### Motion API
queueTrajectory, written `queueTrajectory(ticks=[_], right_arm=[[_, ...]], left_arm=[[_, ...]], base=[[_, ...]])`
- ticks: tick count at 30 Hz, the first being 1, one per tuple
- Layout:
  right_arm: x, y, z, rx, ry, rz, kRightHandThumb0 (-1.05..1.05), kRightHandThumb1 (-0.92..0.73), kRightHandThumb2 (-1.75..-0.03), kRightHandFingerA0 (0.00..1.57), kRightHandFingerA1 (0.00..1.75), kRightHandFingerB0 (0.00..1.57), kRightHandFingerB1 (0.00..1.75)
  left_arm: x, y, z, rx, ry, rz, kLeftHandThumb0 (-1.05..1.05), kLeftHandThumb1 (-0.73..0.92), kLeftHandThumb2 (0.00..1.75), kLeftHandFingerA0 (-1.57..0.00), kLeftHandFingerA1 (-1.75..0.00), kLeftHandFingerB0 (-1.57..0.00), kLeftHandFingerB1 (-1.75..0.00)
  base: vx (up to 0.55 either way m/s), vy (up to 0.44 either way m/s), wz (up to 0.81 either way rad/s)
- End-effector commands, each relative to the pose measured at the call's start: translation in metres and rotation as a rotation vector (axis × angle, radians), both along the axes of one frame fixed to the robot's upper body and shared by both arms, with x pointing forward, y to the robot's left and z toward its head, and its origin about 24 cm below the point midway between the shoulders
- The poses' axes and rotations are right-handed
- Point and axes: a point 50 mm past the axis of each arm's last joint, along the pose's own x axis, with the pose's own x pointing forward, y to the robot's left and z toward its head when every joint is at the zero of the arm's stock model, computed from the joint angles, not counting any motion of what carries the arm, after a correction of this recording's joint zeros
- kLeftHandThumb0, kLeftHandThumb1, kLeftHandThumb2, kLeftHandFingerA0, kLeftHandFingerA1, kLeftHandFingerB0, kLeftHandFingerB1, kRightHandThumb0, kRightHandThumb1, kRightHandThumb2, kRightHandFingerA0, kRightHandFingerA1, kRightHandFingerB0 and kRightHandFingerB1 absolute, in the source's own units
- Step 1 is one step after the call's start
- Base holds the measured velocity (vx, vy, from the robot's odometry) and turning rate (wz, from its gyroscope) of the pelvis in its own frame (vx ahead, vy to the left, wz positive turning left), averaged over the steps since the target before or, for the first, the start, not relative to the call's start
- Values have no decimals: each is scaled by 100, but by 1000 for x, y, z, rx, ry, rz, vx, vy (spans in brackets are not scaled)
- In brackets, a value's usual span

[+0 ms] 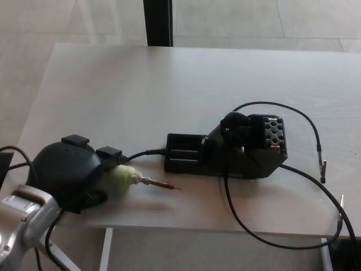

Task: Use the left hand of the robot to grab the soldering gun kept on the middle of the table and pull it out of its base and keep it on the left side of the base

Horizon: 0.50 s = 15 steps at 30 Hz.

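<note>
single head view, looking down, table (169, 79) near

Left hand (67, 175) low at picture's left edge, black rounded back facing camera. 2 thick fingers (107, 152) curl forward over top, blocky tips pointing toward picture right; thumb visible beneath palm. Hand closed around pale green handle of soldering gun (132, 179), which sticks out just past fingertips. Silver wrist and forearm (22, 217) run down-left out of frame, dark cables looping beside. Right arm and hand out of picture.
</note>
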Motion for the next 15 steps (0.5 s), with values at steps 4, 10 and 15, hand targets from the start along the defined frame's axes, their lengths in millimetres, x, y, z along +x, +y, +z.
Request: queueTrajectory(ticks=[4, 10, 15], right_arm=[[2, 1, 3, -8, -20, 51, -96, -37, -133, 131, 97, 59, 122], [-1, 0, 2, -4, -16, 41, -91, -22, -134, 132, 89, 47, 136], [-5, 1, -1, -12, -1, 62, -90, -32, -125, 136, 96, 60, 117]], left_arm=[[-2, 24, 13, 91, 99, 39, -68, 63, 99, 0, -31, -7, -39], [5, 33, 37, 80, 47, 36, -67, 85, 71, -2, -22, -11, -29], [15, 57, 92, 29, -214, 125, -75, 67, 99, 0, -23, -10, -35]], base=[[0, 0, 0], [0, 0, 0], [0, 0, 0]])
